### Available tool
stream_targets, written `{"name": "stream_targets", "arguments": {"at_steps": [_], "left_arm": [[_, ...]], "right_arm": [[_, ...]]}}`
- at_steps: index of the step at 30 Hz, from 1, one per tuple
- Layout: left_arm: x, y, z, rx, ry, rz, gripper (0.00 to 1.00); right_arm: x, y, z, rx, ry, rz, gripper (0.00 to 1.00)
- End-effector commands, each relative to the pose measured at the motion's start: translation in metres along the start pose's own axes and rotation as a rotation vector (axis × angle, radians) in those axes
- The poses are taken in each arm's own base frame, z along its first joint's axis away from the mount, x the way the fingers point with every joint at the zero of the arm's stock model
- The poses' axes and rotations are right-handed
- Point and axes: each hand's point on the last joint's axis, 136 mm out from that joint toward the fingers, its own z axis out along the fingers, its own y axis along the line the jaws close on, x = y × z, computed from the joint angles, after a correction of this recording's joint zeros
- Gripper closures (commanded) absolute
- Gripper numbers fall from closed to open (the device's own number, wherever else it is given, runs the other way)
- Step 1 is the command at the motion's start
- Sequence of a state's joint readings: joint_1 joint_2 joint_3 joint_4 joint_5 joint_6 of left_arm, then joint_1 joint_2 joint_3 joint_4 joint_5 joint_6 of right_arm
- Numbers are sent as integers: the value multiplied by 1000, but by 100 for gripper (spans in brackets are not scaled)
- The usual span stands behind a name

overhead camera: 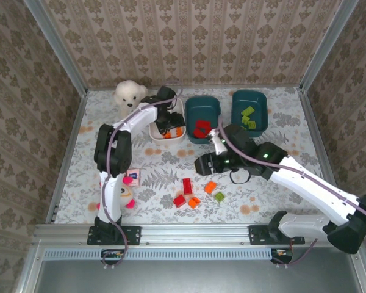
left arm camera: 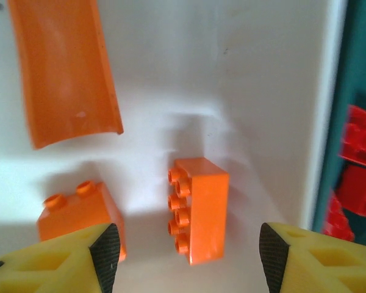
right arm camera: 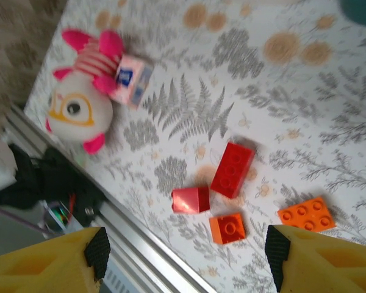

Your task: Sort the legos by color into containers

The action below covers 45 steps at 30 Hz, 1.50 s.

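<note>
The left pincer (left arm camera: pixel 189 253) is held released and empty low over the white bin (left arm camera: pixel 244 91) at the far left, where an orange brick (left arm camera: pixel 198 210) is laid beside other orange pieces (left arm camera: pixel 67 67) so that the colour is kept together. Red bricks (overhead camera: pixel 201 129) are gathered in the middle teal bin (overhead camera: pixel 202 99) and lime ones (overhead camera: pixel 249 116) in the right teal bin (overhead camera: pixel 259 101). The right pincer (right arm camera: pixel 183 256) is spread empty above the tabletop (right arm camera: pixel 329 104), apparently poised over the loose red brick (right arm camera: pixel 232 169) and its unsorted neighbours near the front.
</note>
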<state>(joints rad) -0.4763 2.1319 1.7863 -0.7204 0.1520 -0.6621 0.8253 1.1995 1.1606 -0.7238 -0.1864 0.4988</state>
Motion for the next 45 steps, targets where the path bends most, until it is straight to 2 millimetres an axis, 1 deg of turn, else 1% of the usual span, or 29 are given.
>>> {"name": "stream_targets", "arguments": {"at_steps": [1, 3, 4, 6, 8, 9, 11, 12, 14, 17, 19, 22, 23, 25, 27, 29, 31, 34, 36, 38, 39, 40, 42, 43, 45], "left_arm": [[-13, -10, -79, 35, -141, 7, 33], [-5, -3, -103, 28, -179, 4, 32], [3, 3, -115, 21, -197, -2, 31], [24, 19, -133, 14, -220, -17, 30], [53, 41, -146, -4, -221, -27, 26], [65, 49, -153, -5, -226, -29, 25], [100, 72, -163, -12, -218, -32, 22], [113, 79, -167, -5, -216, -33, 21], [141, 92, -182, 32, -238, -33, 17], [175, 103, -199, 109, -262, -29, 13], [191, 103, -207, 174, -268, -18, 11], [210, 105, -212, 229, -254, -24, 11], [214, 105, -214, 240, -253, -26, 11], [218, 107, -216, 246, -252, -28, 11], [219, 106, -219, 258, -261, -25, 11], [218, 103, -222, 273, -268, -23, 11], [216, 100, -223, 288, -269, -20, 11], [216, 98, -224, 298, -269, -19, 12], [215, 97, -224, 301, -272, -14, 12], [214, 95, -222, 308, -272, -12, 13], [213, 94, -222, 313, -273, -11, 13], [212, 92, -222, 320, -274, -10, 13], [208, 87, -222, 336, -279, -8, 13], [205, 83, -222, 349, -281, -3, 13], [197, 72, -223, 381, -288, 6, 13]], "right_arm": [[21, 4, 15, 80, 97, -121, 29], [33, 5, 31, 118, 161, -112, 28], [37, 3, 40, 143, 190, -93, 27], [48, 0, 63, 192, 243, -56, 25], [58, -5, 85, 237, 283, -28, 23], [60, -8, 93, 251, 291, -16, 22], [61, -15, 109, 295, 295, 30, 17], [61, -17, 115, 306, 295, 51, 16], [63, -19, 129, 325, 304, 94, 15], [67, -29, 145, 375, 324, 151, 16], [69, -34, 155, 399, 327, 176, 18], [68, -34, 171, 393, 325, 210, 22], [68, -33, 175, 396, 331, 214, 24], [71, -40, 181, 448, 355, 226, 26], [73, -48, 184, 500, 366, 229, 28], [74, -54, 188, 533, 369, 230, 32], [75, -58, 190, 555, 375, 229, 39], [74, -58, 193, 569, 385, 222, 52], [70, -58, 192, 571, 374, 216, 59], [65, -57, 190, 567, 365, 205, 67], [60, -56, 188, 566, 358, 201, 70], [52, -55, 183, 565, 344, 192, 72], [27, -54, 169, 563, 295, 172, 74], [8, -54, 159, 561, 260, 162, 74], [-29, -63, 139, 570, 194, 150, 74]]}}
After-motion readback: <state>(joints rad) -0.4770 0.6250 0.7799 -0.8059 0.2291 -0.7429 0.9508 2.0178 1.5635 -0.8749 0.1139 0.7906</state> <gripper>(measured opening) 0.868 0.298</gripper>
